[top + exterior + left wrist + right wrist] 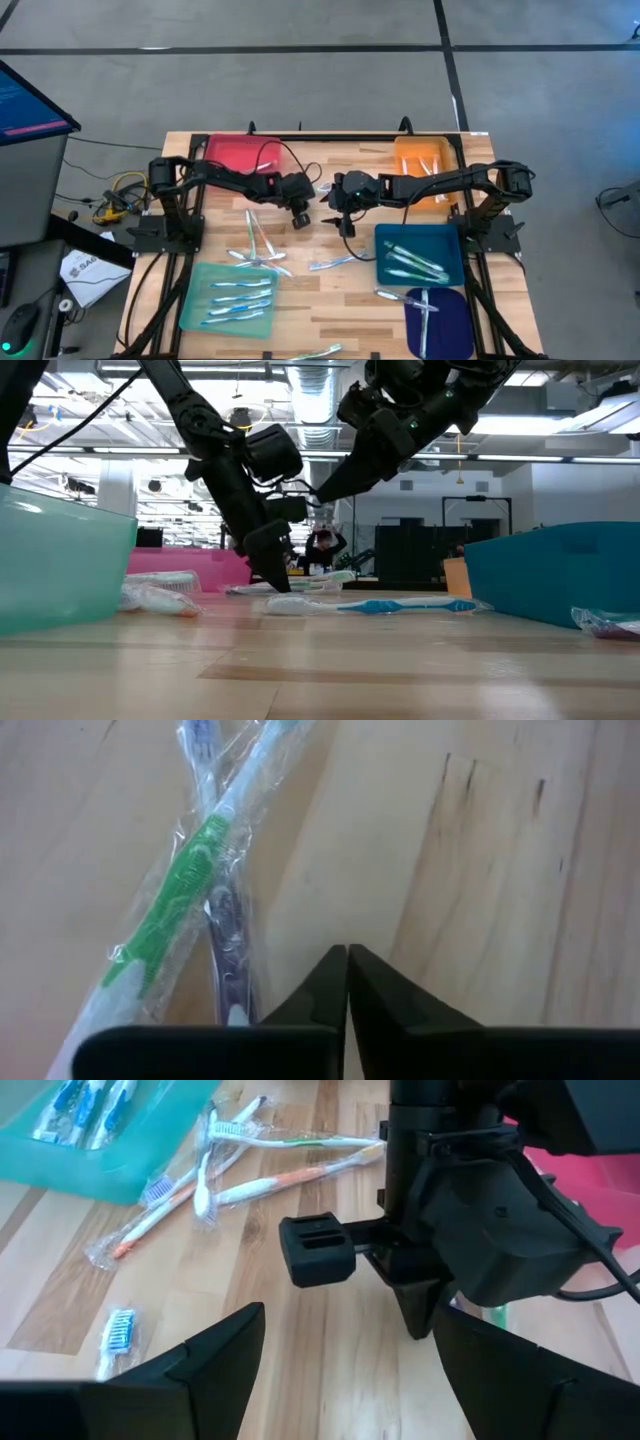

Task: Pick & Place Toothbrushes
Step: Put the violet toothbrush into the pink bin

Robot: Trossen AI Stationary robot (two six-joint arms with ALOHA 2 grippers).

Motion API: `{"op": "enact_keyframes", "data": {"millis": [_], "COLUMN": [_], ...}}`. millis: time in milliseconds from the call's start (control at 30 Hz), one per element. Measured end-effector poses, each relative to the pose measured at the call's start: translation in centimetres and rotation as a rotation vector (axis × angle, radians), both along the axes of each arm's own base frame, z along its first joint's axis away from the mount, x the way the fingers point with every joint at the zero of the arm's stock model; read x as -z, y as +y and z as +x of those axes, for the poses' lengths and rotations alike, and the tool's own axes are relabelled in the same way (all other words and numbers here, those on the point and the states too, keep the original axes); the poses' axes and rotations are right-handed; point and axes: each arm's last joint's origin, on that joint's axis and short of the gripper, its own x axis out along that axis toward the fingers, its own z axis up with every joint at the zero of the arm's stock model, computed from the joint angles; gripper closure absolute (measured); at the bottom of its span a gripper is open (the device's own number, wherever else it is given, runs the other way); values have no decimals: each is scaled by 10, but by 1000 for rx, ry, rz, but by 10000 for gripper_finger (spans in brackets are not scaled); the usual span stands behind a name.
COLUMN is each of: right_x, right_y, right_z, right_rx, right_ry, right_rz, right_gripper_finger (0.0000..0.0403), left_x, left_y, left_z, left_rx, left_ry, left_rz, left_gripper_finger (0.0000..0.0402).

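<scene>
Left end effector (347, 982) lowered to bench (330, 300), fingers pressed together, nothing gripped; wrapped green-handled toothbrush (185, 890) seen just beside it. Right end effector (345, 1355) held spread wide above bench, empty.

- Both arms are matte black, built of slim tube links joined by rounded, drum-like joints.
- The left gripper (347, 982) has two black fingers tapering to thin wedge tips with flat inner faces.
- The right gripper (345, 1365) has broad, angular black fingers with bevelled edges.
- Black cables loop along the left wrist housing, which carries a small boxy slotted block.
</scene>
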Motion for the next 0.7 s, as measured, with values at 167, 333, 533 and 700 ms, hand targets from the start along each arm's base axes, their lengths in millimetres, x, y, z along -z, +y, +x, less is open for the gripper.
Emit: {"op": "enact_keyframes", "data": {"millis": [167, 333, 533, 700], "right_x": [1, 1, 2, 2], "right_y": [0, 0, 0, 0], "right_z": [0, -1, -1, -1], "right_rx": [8, 9, 8, 8], "right_ry": [8, 11, 24, 26], "right_rz": [11, 13, 14, 13], "right_gripper_finger": [117, 117, 117, 117], "left_x": [-2, -12, -39, -59], "left_y": [-5, -6, -6, -3], "left_z": [0, -3, -9, -11], "left_rx": [27, 30, 43, 21], "left_ry": [2, 9, -60, -128], "left_rz": [20, 93, 102, 134], "left_gripper_finger": [401, 400, 386, 328]}}
